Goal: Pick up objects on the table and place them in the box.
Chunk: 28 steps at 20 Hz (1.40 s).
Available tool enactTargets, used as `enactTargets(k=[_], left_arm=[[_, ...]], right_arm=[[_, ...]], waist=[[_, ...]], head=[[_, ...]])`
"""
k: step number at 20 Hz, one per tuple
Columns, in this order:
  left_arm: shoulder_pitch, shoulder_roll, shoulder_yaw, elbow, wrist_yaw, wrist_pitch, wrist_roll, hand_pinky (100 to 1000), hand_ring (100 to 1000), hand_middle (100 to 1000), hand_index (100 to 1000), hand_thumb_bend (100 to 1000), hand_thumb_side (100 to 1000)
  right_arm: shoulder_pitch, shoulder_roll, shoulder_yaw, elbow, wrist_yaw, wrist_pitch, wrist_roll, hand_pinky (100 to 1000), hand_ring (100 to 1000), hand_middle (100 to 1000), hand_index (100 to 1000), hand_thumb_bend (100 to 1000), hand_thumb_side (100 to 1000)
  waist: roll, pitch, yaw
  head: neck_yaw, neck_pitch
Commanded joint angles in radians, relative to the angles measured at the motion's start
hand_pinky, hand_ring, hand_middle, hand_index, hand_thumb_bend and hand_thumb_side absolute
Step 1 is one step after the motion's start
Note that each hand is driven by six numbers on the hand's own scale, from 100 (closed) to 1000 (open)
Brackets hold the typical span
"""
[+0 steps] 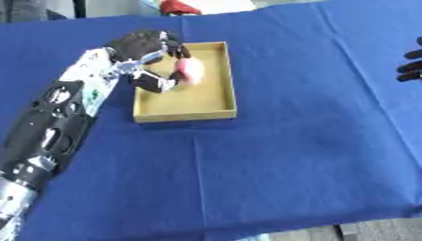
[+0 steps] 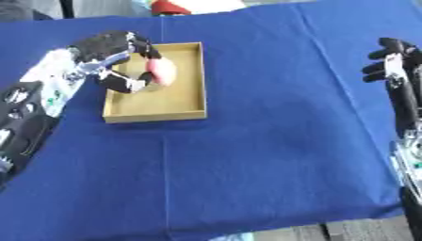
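A shallow tan box (image 1: 227,84) lies on the blue cloth at the upper middle. My left hand (image 1: 148,47) reaches in over its left wall, fingers and thumb curled round a pale pink rounded object (image 1: 191,70) held over the box's inside. Whether the object touches the box floor cannot be told. My right hand (image 2: 387,63) stays at the right edge, away from the box, fingers relaxed and holding nothing.
The table is covered by a blue cloth (image 1: 288,155) with fold creases. A red thing (image 1: 180,6) lies beyond the table's far edge. The table's front edge runs along the bottom of the view.
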Motion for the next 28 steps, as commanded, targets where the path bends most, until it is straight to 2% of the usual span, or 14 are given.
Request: enactTargets(k=[1, 4, 5, 6, 7, 8, 9, 10, 11, 12, 16, 19, 23, 28], left_arm=[[-0.012, 0.022, 0.022, -0.02, 0.029, 0.014, 0.016, 769, 741, 740, 864, 606, 650], [-0.005, 0.039, 0.023, -0.059, 0.092, 0.025, 0.007, 770, 739, 739, 864, 605, 663], [0.001, 0.047, 0.025, -0.079, 0.124, 0.029, 0.005, 756, 718, 712, 849, 520, 642], [0.01, 0.058, 0.026, -0.104, 0.164, 0.036, 0.003, 754, 715, 708, 848, 505, 638], [0.024, 0.07, 0.029, -0.137, 0.215, 0.045, -0.001, 739, 693, 683, 837, 421, 637], [0.042, 0.087, 0.033, -0.177, 0.273, 0.061, -0.007, 728, 676, 668, 836, 395, 639], [0.064, 0.105, 0.039, -0.223, 0.328, 0.086, -0.011, 726, 672, 656, 826, 312, 635], [0.09, 0.123, 0.043, -0.277, 0.403, 0.105, -0.02, 723, 666, 649, 823, 279, 638], [0.121, 0.143, 0.051, -0.333, 0.485, 0.128, -0.029, 708, 646, 627, 811, 164, 664], [0.154, 0.163, 0.062, -0.393, 0.572, 0.154, -0.036, 700, 635, 616, 803, 115, 675], [0.313, 0.217, 0.135, -0.634, 0.877, 0.282, -0.023, 693, 622, 597, 791, 100, 768], [0.417, 0.22, 0.185, -0.769, 1.011, 0.345, -0.008, 695, 623, 596, 791, 100, 780], [0.502, 0.204, 0.224, -0.862, 1.095, 0.379, 0.007, 699, 626, 597, 793, 100, 801], [0.572, 0.165, 0.253, -0.886, 1.119, 0.392, -0.004, 698, 621, 595, 795, 100, 825]], right_arm=[[-0.013, -0.016, -0.008, -0.008, -0.006, -0.002, -0.001, 515, 552, 591, 791, 100, 807], [-0.014, -0.015, -0.008, -0.009, -0.006, -0.003, -0.001, 515, 552, 591, 791, 100, 806], [-0.013, -0.016, -0.008, -0.009, -0.005, -0.002, 0.0, 515, 552, 591, 791, 100, 806], [-0.013, -0.017, -0.009, -0.008, -0.005, -0.002, 0.0, 515, 552, 591, 791, 100, 806], [-0.014, -0.017, -0.01, -0.009, -0.004, -0.002, -0.001, 515, 552, 591, 791, 100, 804], [-0.015, -0.018, -0.011, -0.009, -0.003, -0.002, -0.002, 516, 552, 591, 791, 100, 807], [-0.016, -0.019, -0.012, -0.01, -0.002, -0.003, -0.002, 516, 552, 591, 791, 100, 802], [-0.017, -0.019, -0.014, -0.011, -0.001, -0.002, -0.003, 516, 553, 592, 791, 100, 801], [-0.018, -0.019, -0.015, -0.012, 0.0, -0.003, -0.004, 516, 553, 592, 791, 100, 800], [-0.019, -0.019, -0.015, -0.012, 0.0, -0.003, -0.005, 516, 553, 592, 791, 100, 800], [-0.021, -0.019, -0.019, -0.015, 0.01, -0.002, -0.008, 517, 554, 592, 792, 100, 798], [-0.02, -0.017, -0.021, -0.018, 0.015, 0.0, -0.011, 517, 554, 592, 792, 100, 798], [-0.022, -0.013, -0.021, -0.021, 0.022, 0.0, -0.01, 518, 554, 592, 790, 100, 797], [-0.022, -0.007, -0.02, -0.024, 0.027, 0.001, -0.01, 518, 554, 592, 789, 100, 798]], waist=[[-0.005, -0.018, 0.003], [-0.007, -0.019, 0.009], [-0.007, -0.02, 0.012], [-0.008, -0.02, 0.016], [-0.009, -0.02, 0.02], [-0.01, -0.02, 0.025], [-0.011, -0.02, 0.03], [-0.011, -0.02, 0.034], [-0.012, -0.019, 0.04], [-0.013, -0.018, 0.045], [-0.018, -0.015, 0.063], [-0.022, -0.012, 0.076], [-0.026, -0.011, 0.082], [-0.029, -0.008, 0.087]], head=[[-0.002, -0.006], [-0.005, -0.007], [-0.007, -0.007], [-0.009, -0.007], [-0.011, -0.006], [-0.013, -0.006], [-0.017, -0.006], [-0.019, -0.006], [-0.02, -0.007], [-0.02, -0.007], [-0.018, -0.007], [-0.011, -0.008], [0.0, -0.008], [0.013, -0.007]])
